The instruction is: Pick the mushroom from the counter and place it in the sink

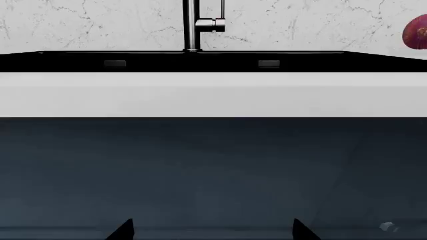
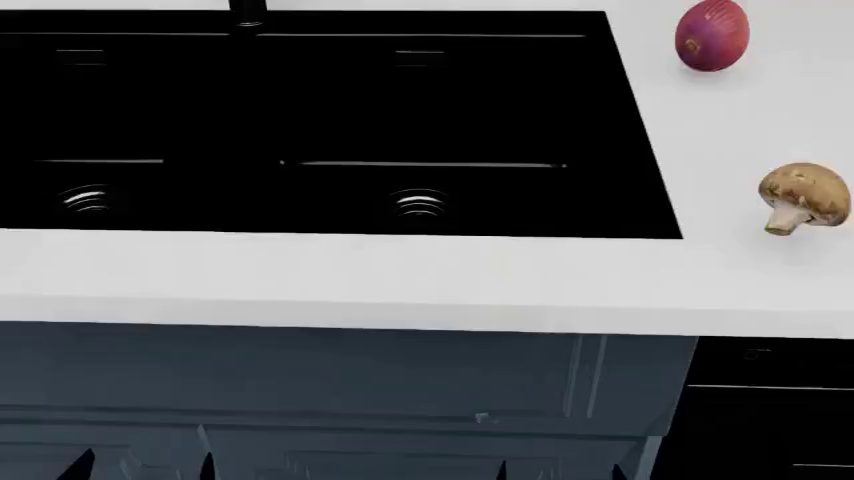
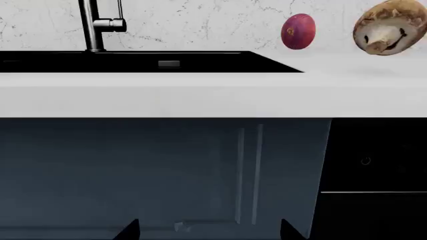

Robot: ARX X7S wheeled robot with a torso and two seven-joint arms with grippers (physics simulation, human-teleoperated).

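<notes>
The right gripper (image 3: 210, 231), jaws spread, hangs below the table (image 2: 400, 280) edge, so reaching should mean rising, then moving forward and right of it to the mushroom (image 2: 803, 197), which lies well above it beside the sink (image 2: 334, 120). Its stem points toward the front edge. The left gripper (image 1: 213, 231) is spread too.

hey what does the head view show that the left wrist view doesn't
Only the head view shows the mushroom on the counter and the two sink drains. Only the left wrist view shows the tall faucet and the marble backsplash. Both show the sink, counter, purple-red onion and dark cabinet fronts.
</notes>
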